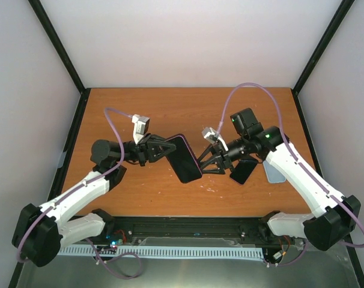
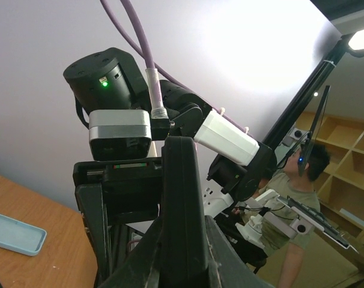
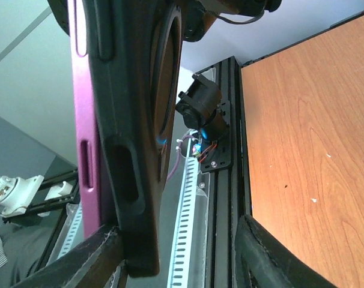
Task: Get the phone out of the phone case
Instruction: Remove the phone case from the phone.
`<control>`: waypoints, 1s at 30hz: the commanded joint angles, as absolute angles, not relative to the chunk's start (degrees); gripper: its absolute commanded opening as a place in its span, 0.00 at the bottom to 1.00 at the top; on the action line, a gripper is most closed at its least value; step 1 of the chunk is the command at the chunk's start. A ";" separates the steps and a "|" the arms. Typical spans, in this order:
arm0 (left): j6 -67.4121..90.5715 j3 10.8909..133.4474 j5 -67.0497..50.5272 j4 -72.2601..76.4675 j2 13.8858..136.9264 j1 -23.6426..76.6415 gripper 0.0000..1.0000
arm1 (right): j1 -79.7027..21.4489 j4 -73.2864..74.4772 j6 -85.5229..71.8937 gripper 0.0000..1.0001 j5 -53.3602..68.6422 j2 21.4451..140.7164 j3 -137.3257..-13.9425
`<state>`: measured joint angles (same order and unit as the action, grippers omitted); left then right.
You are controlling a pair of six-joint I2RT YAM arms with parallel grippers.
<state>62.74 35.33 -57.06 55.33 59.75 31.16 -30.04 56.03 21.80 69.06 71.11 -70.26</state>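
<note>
A purple phone in a black phone case is held up above the table's middle. My left gripper (image 1: 166, 150) is shut on its left end. In the left wrist view the phone (image 2: 185, 198) stands edge-on, pinched in the left gripper (image 2: 182, 233). My right gripper (image 1: 201, 161) is at the phone's right edge. In the right wrist view the purple phone (image 3: 83, 126) and the black case (image 3: 128, 108) sit side by side, resting against the left finger (image 3: 80, 261). The right gripper (image 3: 179, 231) is open, with a wide gap to the other finger (image 3: 272, 255).
A dark case (image 1: 243, 171) and a light blue case (image 1: 276, 173) lie on the wooden table (image 1: 170, 108) under my right arm. The light blue case (image 2: 14, 233) also shows in the left wrist view. A black rail (image 3: 230, 180) runs along the table's near edge.
</note>
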 commanded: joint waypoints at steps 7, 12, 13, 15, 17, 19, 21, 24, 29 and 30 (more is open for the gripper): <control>64.53 35.76 -55.29 62.49 61.83 33.92 0.00 | -32.26 52.99 20.05 0.40 69.50 76.76 -76.00; 63.62 35.44 -55.39 60.77 62.10 34.25 0.00 | -32.26 52.69 18.81 0.37 71.04 78.42 -77.81; 63.46 35.42 -55.31 60.62 62.40 34.54 0.00 | -32.26 52.65 18.67 0.37 71.40 78.71 -77.93; 62.89 35.70 -55.28 60.37 63.37 35.42 0.00 | -32.25 52.54 18.41 0.37 71.98 79.28 -77.88; 61.24 36.69 -55.33 58.87 64.78 36.98 0.00 | -32.26 51.94 17.69 0.36 72.32 79.65 -77.71; 59.39 38.13 -55.35 56.83 66.47 38.92 0.00 | -32.26 51.61 17.20 0.36 72.57 79.96 -77.89; 59.17 39.10 -55.52 57.15 68.20 40.04 0.00 | -32.21 51.51 16.93 0.31 72.60 80.20 -78.23; 60.09 38.95 -55.67 59.21 69.50 40.25 0.00 | -32.17 51.42 16.38 0.15 72.32 80.09 -78.33; 52.47 40.03 -50.87 47.04 67.50 40.03 0.00 | -29.66 50.18 15.18 0.03 69.58 78.98 -76.07; 50.66 40.51 -49.13 43.96 67.16 40.01 0.02 | -28.89 49.84 14.93 0.03 69.31 78.66 -75.17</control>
